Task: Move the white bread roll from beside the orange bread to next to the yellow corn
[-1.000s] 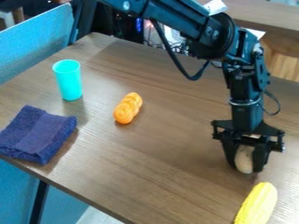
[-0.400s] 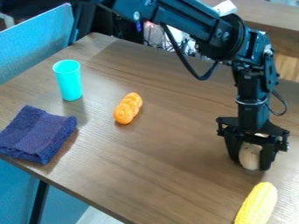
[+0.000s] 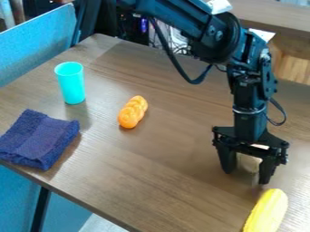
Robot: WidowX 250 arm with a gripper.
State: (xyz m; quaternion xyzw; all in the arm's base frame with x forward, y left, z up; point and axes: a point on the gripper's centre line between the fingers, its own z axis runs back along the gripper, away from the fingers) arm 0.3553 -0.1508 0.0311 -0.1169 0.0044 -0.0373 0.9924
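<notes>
Black two-finger gripper (image 3: 246, 177), pointing downward at the right of the brown wooden table (image 3: 163, 156). Its jaws stand wide, one on either side of a pale, rounded object (image 3: 248, 162), which is partly hidden by the gripper; contact between them cannot be determined. The arm (image 3: 176, 13) enters from the upper edge, with a black cable (image 3: 195, 82) looping beneath it.

Nearest neighbour: a yellow corn cob (image 3: 268, 213), lying obliquely at the lower right, its rounded end near the fingertip on the right of the view. Centre: an orange, lobed object (image 3: 133, 112), lying aslant on the bare wood, well apart from the gripper. Left: an upright turquoise cup (image 3: 71, 84), and nearer the front edge a folded navy cloth (image 3: 39, 139). Both are well away from the gripper.

Surroundings: a blue panel (image 3: 36, 43) beyond the table's left side, and a second wooden surface (image 3: 278, 20) at the upper right.
</notes>
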